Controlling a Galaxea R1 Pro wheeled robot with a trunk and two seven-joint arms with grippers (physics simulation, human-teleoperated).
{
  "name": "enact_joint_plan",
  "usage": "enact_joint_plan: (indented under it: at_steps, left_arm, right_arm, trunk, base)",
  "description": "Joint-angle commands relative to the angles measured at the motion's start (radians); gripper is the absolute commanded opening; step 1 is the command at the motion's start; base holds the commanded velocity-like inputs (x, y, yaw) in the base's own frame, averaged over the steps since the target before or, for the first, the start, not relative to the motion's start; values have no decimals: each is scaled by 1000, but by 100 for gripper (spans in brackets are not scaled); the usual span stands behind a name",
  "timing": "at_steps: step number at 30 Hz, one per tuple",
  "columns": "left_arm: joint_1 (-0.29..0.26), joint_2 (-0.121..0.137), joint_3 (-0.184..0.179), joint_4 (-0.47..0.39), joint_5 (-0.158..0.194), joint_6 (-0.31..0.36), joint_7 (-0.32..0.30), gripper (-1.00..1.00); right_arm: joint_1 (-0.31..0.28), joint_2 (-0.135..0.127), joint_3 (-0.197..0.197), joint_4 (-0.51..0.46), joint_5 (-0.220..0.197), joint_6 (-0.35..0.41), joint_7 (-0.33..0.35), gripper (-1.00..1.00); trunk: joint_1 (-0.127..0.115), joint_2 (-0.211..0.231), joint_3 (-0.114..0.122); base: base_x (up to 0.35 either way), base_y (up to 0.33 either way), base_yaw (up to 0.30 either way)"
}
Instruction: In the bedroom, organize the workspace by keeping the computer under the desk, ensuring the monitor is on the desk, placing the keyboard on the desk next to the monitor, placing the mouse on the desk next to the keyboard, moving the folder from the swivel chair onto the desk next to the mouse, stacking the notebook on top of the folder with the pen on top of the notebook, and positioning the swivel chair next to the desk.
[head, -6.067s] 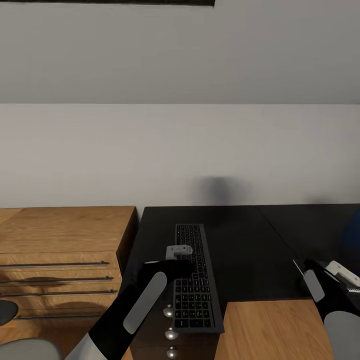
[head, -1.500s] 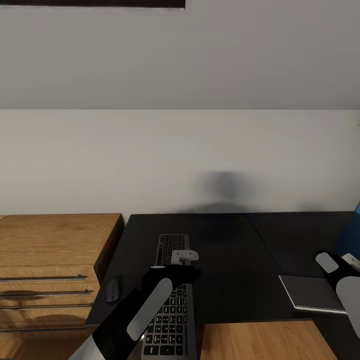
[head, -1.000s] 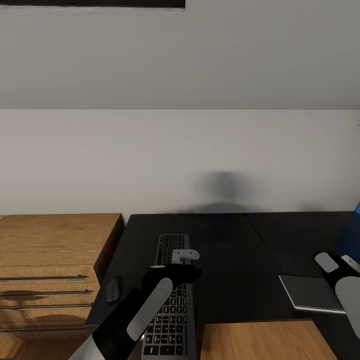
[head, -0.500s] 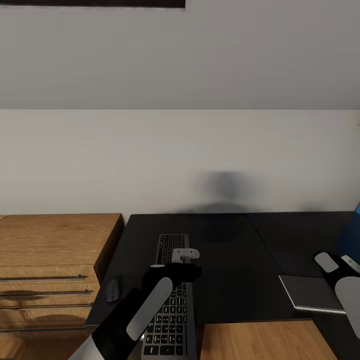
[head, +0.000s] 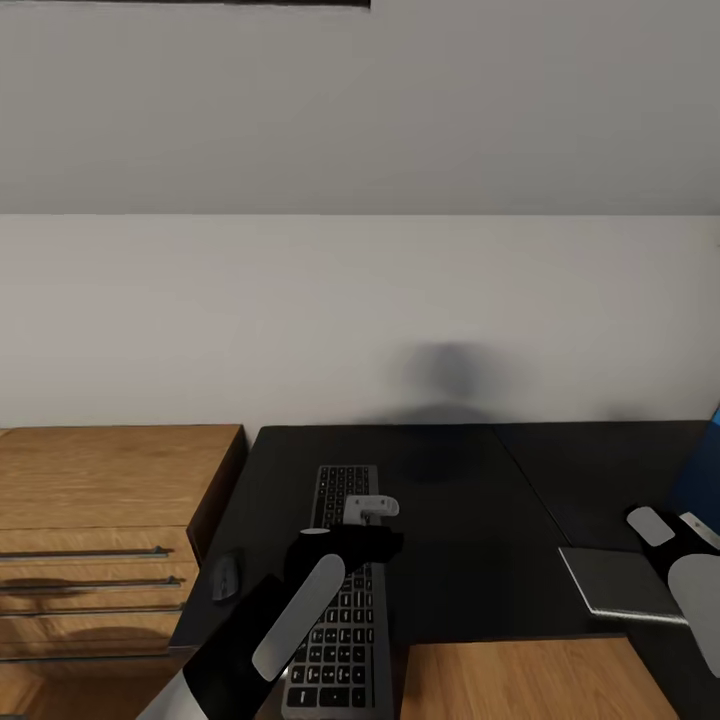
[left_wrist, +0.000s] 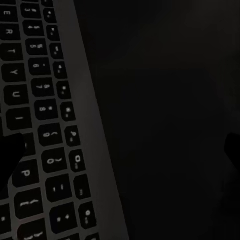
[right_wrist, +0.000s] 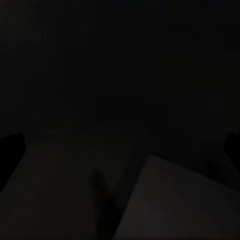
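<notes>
Table (head: 470, 520), matte black, carries all items beside an oak drawer unit (head: 100, 520). Keyboard (head: 340, 590) lies lengthwise near its front edge. Notebook (head: 610, 585) lies flat at right. Mouse (head: 227, 577) sits just left of the keyboard. Left claw (left_wrist: 120, 155) hovers over the keyboard's edge, fingers spread wide, empty. Right claw (right_wrist: 120, 150) likewise wide apart above the notebook corner, holding nothing.

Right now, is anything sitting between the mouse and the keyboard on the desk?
Nothing visible does. The mouse lies near the desk's left edge, with bare black top between it and the keyboard; the left gripper is above the keyboard.
</notes>
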Motion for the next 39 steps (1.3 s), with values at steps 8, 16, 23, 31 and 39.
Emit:
enact_joint_plan:
  at_steps: [8, 16, 23, 31, 39]
  left_arm:
    - [-1, 0, -1, -1, 10, 2, 9, 100]
    - [-1, 0, -1, -1, 10, 2, 10, 100]
    - [-1, 0, -1, -1, 10, 2, 10, 100]
    - [-1, 0, 0, -1, 10, 2, 10, 100]
    - [-1, 0, 0, -1, 10, 2, 9, 100]
  right_arm:
    - [0, 0, 3, -1, -4, 5, -5, 100]
    - [0, 1, 3, -2, -4, 4, -5, 100]
    - [0, 0, 3, -2, -4, 4, -5, 100]
    - [0, 1, 3, -2, -4, 3, -5, 100]
    - [0, 1, 3, -2, -2, 1, -4, 100]
  trunk:
    - [4, -8, -4]
    - [15, -29, -14]
    - [23, -43, -20]
    - [23, -43, -20]
    - [23, -43, -20]
  base:
    - [0, 0, 0]
    - [0, 0, 0]
    - [0, 0, 0]
    - [0, 0, 0]
    - [0, 0, 0]
